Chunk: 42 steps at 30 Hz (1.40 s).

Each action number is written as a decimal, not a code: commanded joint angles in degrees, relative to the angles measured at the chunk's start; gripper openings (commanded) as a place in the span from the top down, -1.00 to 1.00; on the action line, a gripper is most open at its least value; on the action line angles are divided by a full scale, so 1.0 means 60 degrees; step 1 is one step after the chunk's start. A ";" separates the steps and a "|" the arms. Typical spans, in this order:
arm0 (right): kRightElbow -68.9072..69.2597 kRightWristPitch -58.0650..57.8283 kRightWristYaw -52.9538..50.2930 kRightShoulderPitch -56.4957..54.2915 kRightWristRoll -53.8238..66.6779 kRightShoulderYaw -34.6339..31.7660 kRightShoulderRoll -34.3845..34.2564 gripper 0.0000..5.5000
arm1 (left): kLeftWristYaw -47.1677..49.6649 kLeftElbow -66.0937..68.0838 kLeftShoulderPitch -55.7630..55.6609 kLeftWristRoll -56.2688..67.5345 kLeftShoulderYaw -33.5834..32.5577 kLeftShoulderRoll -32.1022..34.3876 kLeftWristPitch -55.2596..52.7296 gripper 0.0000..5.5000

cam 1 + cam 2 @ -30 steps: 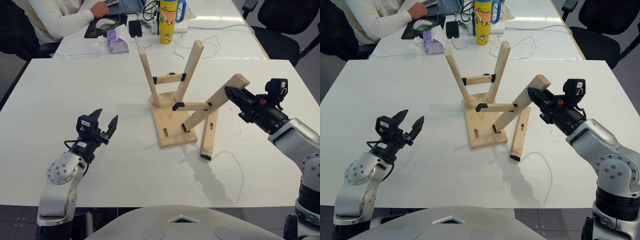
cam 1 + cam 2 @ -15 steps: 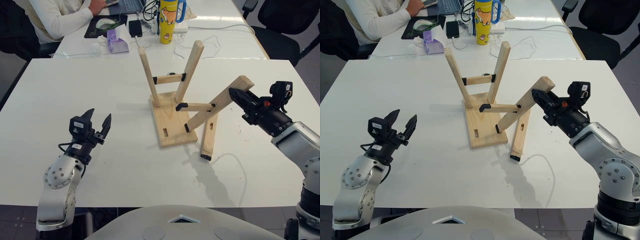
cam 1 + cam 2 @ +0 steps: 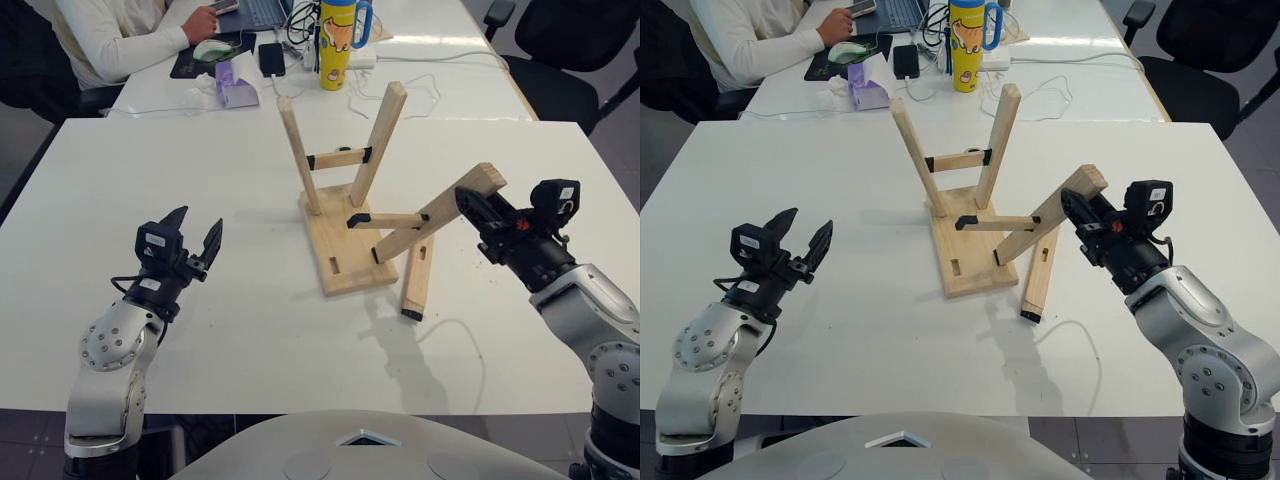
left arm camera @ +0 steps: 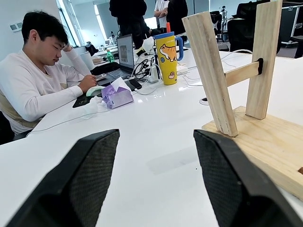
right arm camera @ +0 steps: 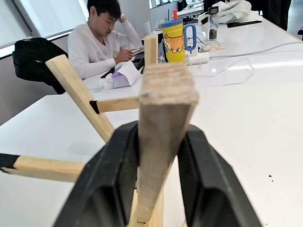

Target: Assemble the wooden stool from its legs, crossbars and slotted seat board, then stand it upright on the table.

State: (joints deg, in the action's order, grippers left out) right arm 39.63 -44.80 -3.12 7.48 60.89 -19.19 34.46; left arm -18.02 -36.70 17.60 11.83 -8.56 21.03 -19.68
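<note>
right gripper (image 3: 1074,203) clamped near top of tilted leg (image 3: 1035,225), lower end at board (image 3: 970,268). upright legs (image 3: 914,158) plus crossbar (image 3: 960,160) on board. spare leg (image 3: 1039,272) flat alongside. left gripper (image 3: 805,228) open, well apart.

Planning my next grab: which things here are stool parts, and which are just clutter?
Job: seat board, standing legs, crossbar, tilted leg in right gripper, loose leg on the table.
Clutter: yellow mug, purple box, mouse.
</note>
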 commanded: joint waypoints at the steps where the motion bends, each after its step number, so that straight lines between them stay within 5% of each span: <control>1: -0.0077 -0.1146 -0.0934 0.0367 -0.0565 0.0052 0.0441 0.62 | -0.0004 -0.0338 -0.0161 0.0024 0.0014 0.0124 -0.0310 -0.06; 11: -0.1243 -0.0161 0.0793 -0.0046 -0.2361 0.2125 0.0443 0.62 | -0.0101 -0.0090 -0.0958 -0.0061 0.0292 0.0182 -0.0508 -0.06; 23: -0.4962 0.2406 0.1325 -0.2611 -0.5273 0.3707 -0.1770 0.62 | 0.0090 0.1003 -0.2008 -0.0389 0.0556 -0.0022 -0.0058 -0.06; 34: -0.8283 0.4915 0.0976 -0.4491 -0.7347 0.3569 -0.3064 0.62 | -0.0303 0.2149 -0.3559 -0.0270 0.0400 0.0323 -0.0070 -0.06; 39: -0.7486 0.5133 0.0580 -0.3938 -0.7461 0.3225 -0.3528 0.62 | -0.0734 0.2516 -0.4105 -0.0171 0.0379 0.0639 -0.0094 -0.06; 42: -0.6391 0.4917 0.0492 -0.2895 -0.7578 0.3126 -0.3655 0.37 | -0.1073 0.2617 -0.4265 -0.0058 0.0339 0.0893 -0.0186 -0.06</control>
State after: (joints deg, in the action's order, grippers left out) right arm -1.14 -12.05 1.67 -16.03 16.61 0.42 13.19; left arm -22.86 -21.71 -6.96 10.80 -6.04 24.64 -19.84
